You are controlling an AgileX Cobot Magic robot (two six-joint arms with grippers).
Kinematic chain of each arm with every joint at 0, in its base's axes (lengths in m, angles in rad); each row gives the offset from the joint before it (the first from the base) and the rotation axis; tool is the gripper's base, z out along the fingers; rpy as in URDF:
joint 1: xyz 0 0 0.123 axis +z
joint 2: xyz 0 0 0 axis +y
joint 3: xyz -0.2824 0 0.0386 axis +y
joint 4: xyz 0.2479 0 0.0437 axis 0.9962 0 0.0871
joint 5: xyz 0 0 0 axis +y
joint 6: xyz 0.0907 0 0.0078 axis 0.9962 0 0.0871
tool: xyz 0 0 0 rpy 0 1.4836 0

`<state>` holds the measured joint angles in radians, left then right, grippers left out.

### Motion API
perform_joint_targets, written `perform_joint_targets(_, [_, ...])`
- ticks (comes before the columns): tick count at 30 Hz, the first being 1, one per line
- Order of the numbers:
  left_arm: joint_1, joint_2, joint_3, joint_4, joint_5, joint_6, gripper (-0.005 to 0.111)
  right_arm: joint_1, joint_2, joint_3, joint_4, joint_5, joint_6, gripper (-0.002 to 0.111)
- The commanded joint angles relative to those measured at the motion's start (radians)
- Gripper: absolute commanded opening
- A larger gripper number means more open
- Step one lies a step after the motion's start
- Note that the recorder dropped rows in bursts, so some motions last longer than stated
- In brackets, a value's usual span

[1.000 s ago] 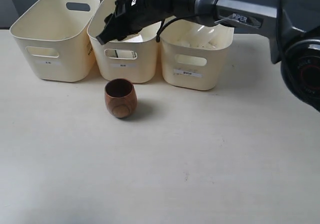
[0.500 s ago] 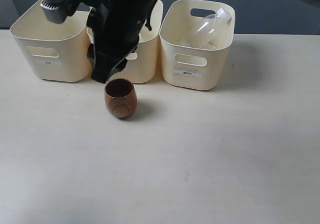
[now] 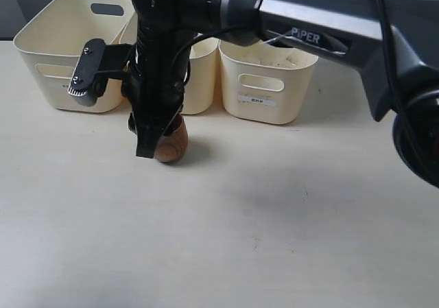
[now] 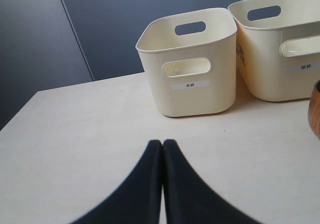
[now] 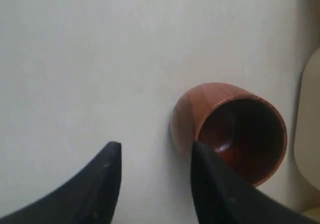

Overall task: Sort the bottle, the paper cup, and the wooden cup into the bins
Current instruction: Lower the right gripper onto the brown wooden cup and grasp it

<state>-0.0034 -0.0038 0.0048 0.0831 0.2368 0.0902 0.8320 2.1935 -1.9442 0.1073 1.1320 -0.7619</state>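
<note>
The wooden cup (image 3: 175,143) stands upright on the table in front of the middle bin (image 3: 200,81). My right gripper (image 3: 153,147) hangs over it, reaching across from the right. In the right wrist view the gripper (image 5: 156,150) is open. One finger sits at the rim of the cup (image 5: 231,129), the other over bare table beside it. My left gripper (image 4: 162,144) is shut and empty, low over the table short of the left bin (image 4: 192,67). The arm hides the bottle and the paper cup.
Three cream bins stand in a row at the back: left bin (image 3: 65,47), middle bin, right bin (image 3: 269,81). The right arm (image 3: 309,20) spans above the middle and right bins. The cup's edge (image 4: 316,115) shows in the left wrist view.
The right arm swung from above the middle bin down and forward. Its open gripper now stands at the wooden cup. The cup has not moved.
</note>
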Motion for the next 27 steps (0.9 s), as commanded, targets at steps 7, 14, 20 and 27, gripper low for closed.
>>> perform_joint_targets(7, [-0.001, 0.004, -0.005, -0.002, -0.005, -0.001, 0.000, 0.000, 0.031, -0.003, -0.053, -0.075, -0.006, 0.044])
perform_joint_targets(14, [-0.001, 0.004, -0.005, -0.002, -0.005, -0.001, 0.000, 0.000, 0.060, -0.003, -0.073, -0.077, 0.003, 0.044])
perform_joint_targets(20, [-0.001, 0.004, -0.005, -0.002, -0.005, -0.001, 0.000, 0.000, 0.064, -0.003, -0.073, -0.070, 0.003, 0.044])
perform_joint_targets(27, [-0.001, 0.004, -0.005, -0.002, -0.005, -0.001, 0.000, -0.007, 0.067, -0.003, -0.094, -0.092, 0.026, 0.044])
